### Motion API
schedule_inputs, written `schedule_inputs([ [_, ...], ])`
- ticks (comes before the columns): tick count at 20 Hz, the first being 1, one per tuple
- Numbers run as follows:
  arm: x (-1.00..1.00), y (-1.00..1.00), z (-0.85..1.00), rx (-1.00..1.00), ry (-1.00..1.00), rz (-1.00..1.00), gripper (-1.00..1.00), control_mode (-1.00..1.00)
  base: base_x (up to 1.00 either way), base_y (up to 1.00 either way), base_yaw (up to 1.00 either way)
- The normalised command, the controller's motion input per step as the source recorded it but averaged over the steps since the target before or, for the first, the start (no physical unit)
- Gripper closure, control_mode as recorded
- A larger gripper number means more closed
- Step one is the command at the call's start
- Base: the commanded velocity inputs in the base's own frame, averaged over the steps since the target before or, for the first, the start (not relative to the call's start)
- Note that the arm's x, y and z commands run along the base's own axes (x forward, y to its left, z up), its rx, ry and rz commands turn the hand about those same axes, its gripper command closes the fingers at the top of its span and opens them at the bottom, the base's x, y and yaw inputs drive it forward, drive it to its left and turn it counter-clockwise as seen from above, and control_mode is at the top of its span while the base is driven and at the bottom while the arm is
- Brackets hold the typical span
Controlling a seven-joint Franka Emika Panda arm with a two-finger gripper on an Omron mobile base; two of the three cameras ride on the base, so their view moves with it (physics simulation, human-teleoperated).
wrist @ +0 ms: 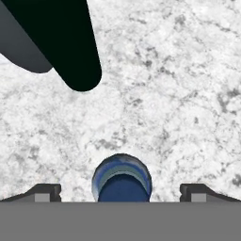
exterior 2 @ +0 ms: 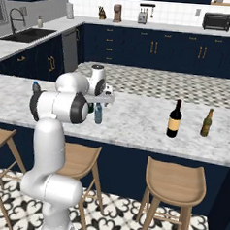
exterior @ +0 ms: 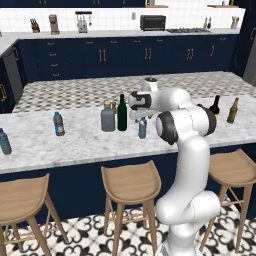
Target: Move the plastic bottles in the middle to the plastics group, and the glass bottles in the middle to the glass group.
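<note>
The small pale-blue water bottle (exterior: 142, 128) stands on the marble counter (exterior: 80, 142), right of the tall dark-green bottle (exterior: 122, 113) and the squat grey tan-capped bottle (exterior: 107, 117). My gripper (exterior: 141, 116) hangs just over its cap, pointing down. In the hand view the blue bottle top (wrist: 122, 178) sits centred between my gripper's (wrist: 121, 193) wide-apart fingertips (wrist: 47, 192), untouched. The green bottle (wrist: 70, 42) and grey bottle (wrist: 19, 47) loom at the upper left. The same water bottle (exterior 2: 98, 115) shows below the gripper (exterior 2: 99, 103) from the right.
Two different water bottles (exterior: 59, 124) (exterior: 4, 141) stand at the counter's left end. The dark wine bottle with cream label (exterior 2: 174, 119) and the olive-brown bottle (exterior 2: 207, 123) stand to the right. Wooden stools (exterior: 131, 182) line the counter's near side.
</note>
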Motion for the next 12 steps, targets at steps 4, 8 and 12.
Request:
schedule_inputs([
  [4,0.02,0.02,-0.01,0.0,0.0,0.01,-1.0,-1.0,0.0,0.0,0.0],
  [8,0.06,0.08,-0.09,0.0,0.0,0.0,1.0,-1.0,0.0,0.0,0.0],
  [12,0.0,0.01,-0.01,0.0,0.0,0.0,1.0,-1.0,0.0,0.0,0.0],
])
